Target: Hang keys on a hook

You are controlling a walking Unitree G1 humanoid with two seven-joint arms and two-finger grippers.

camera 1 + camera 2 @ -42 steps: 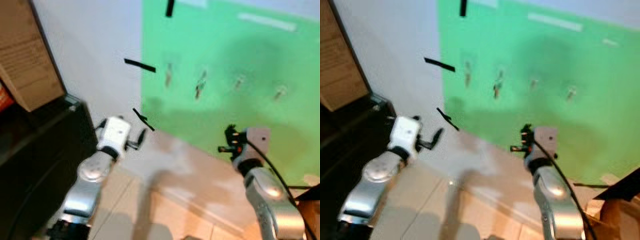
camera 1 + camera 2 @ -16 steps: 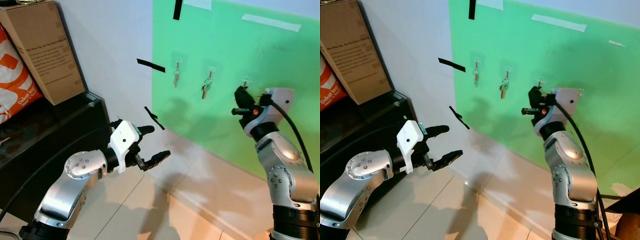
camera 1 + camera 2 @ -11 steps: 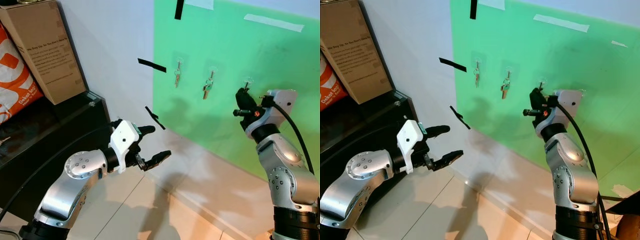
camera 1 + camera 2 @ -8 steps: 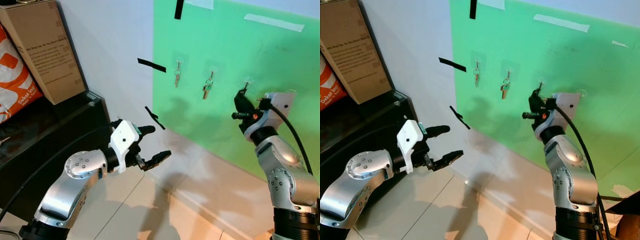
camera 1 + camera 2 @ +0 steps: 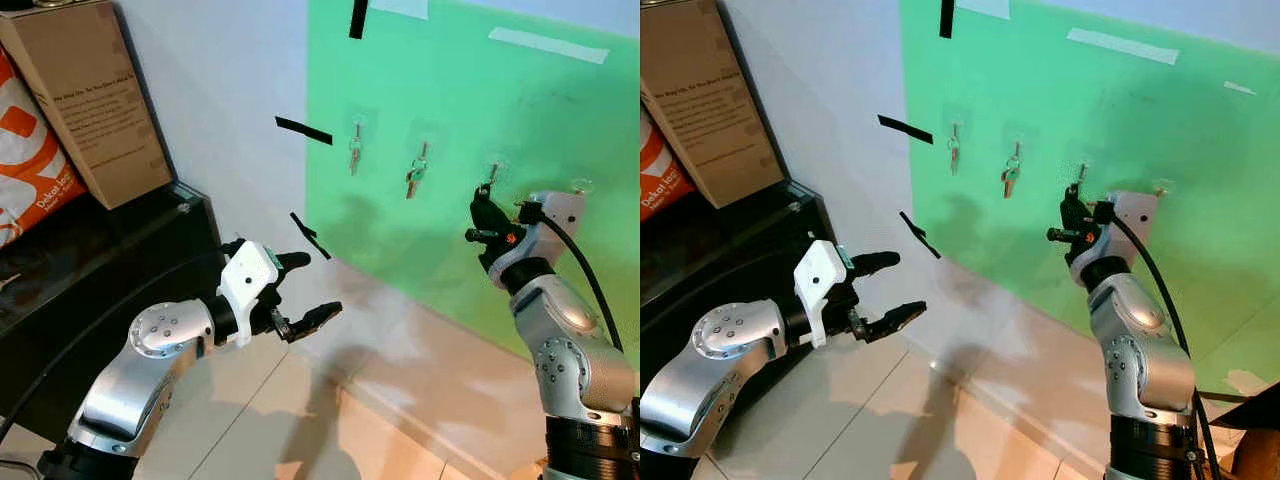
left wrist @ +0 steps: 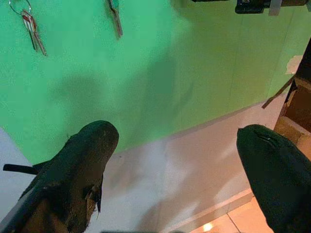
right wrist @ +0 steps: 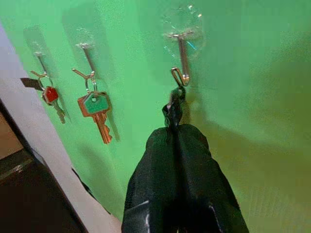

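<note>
- The keys [image 7: 174, 112] are being pinched between the right gripper's [image 7: 181, 133] closed fingers, right at the tip of a clear hook [image 7: 182, 58] on the green wall sheet [image 5: 480, 90].
- Two other key sets [image 7: 97, 109] are hanging on neighbouring hooks.
- The left gripper [image 5: 300, 295] is hovering with fingers spread, beside the dark cabinet [image 5: 90, 270].

The right arm is raised, elbow bent, forearm pointing up and forward. The right gripper [image 7: 176, 127] has its fingers pressed together. The left arm extends forward at a lower level. The left gripper [image 5: 305, 290] has its fingers spread wide apart.
</note>
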